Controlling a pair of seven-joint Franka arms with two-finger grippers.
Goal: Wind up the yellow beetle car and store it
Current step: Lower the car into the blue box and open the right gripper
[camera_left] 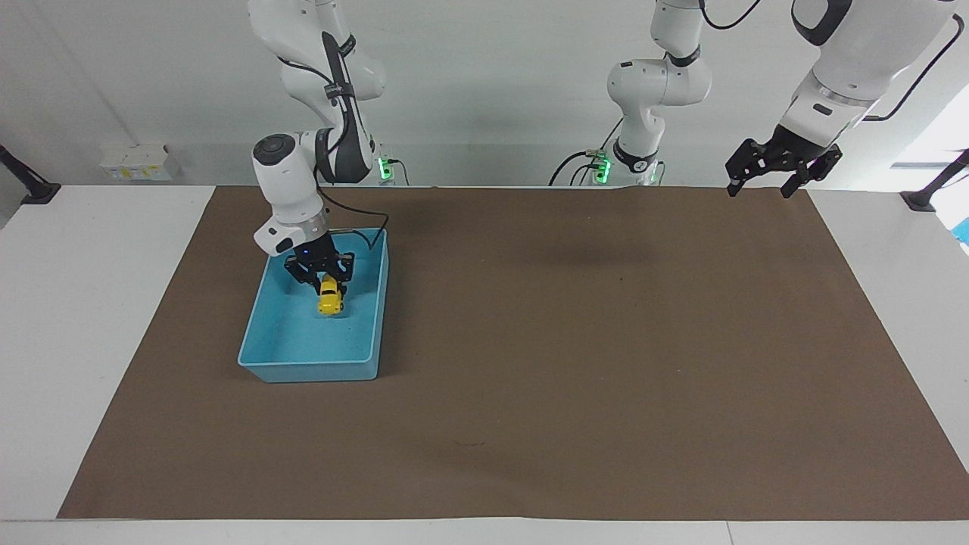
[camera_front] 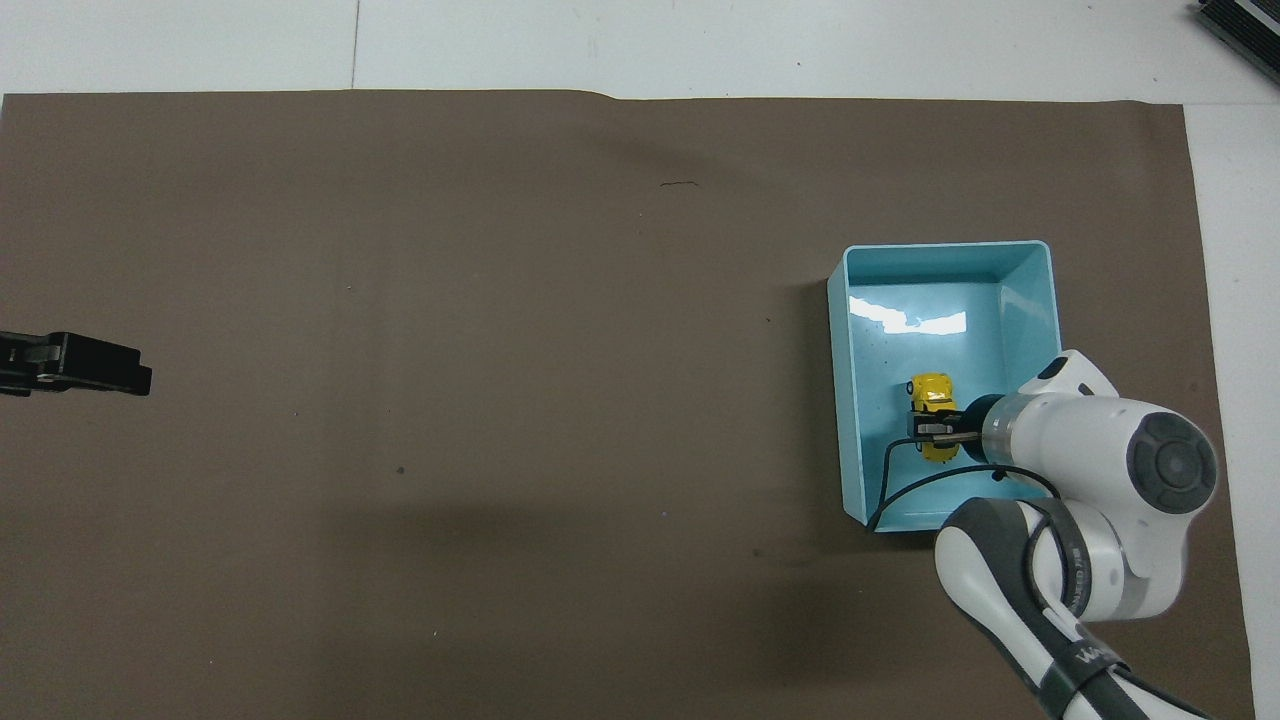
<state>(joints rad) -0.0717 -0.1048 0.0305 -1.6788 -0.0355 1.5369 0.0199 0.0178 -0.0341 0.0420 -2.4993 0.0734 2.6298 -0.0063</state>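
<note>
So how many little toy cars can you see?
1. The tiny yellow beetle-shaped toy car is inside the light blue plastic bin, gripped by the right hand. No other car shows; the arm hides part of the bin from above.

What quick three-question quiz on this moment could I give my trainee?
1. True or false: the right gripper is shut on the car.
2. Where is the car? A) inside the bin B) on the brown mat C) under the left gripper
3. Fill in: the left arm waits with its gripper ____.

Key: 1 true; 2 A; 3 open
</note>
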